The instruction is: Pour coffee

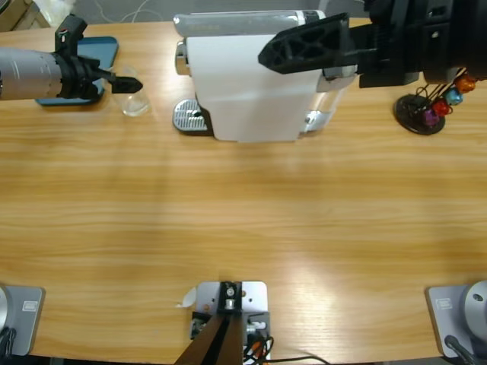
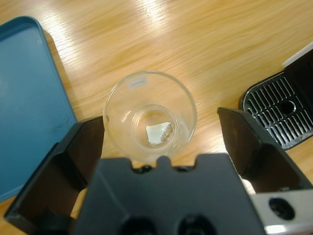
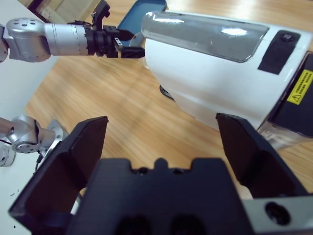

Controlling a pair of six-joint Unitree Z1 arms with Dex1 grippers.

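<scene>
A clear glass tumbler [image 1: 135, 100] stands on the table left of the white coffee machine [image 1: 243, 80]. Seen from the left wrist, the tumbler [image 2: 150, 115] sits upright between the jaws of my open left gripper [image 2: 160, 116], which stand either side of it. Only a pale glint lies at its bottom; no amber coffee shows. From above, my left gripper [image 1: 126, 82] reaches in from the left edge. My right gripper [image 1: 275, 52] hangs open over the machine [image 3: 210, 63] with nothing between its jaws [image 3: 160, 120].
A blue tray [image 1: 95, 53] lies behind the left arm, also seen from the wrist [image 2: 27, 98]. The machine's metal drip grate [image 1: 190, 115] faces the tumbler. At the far right stands a black capsule stand [image 1: 421, 109] hung with coloured capsules.
</scene>
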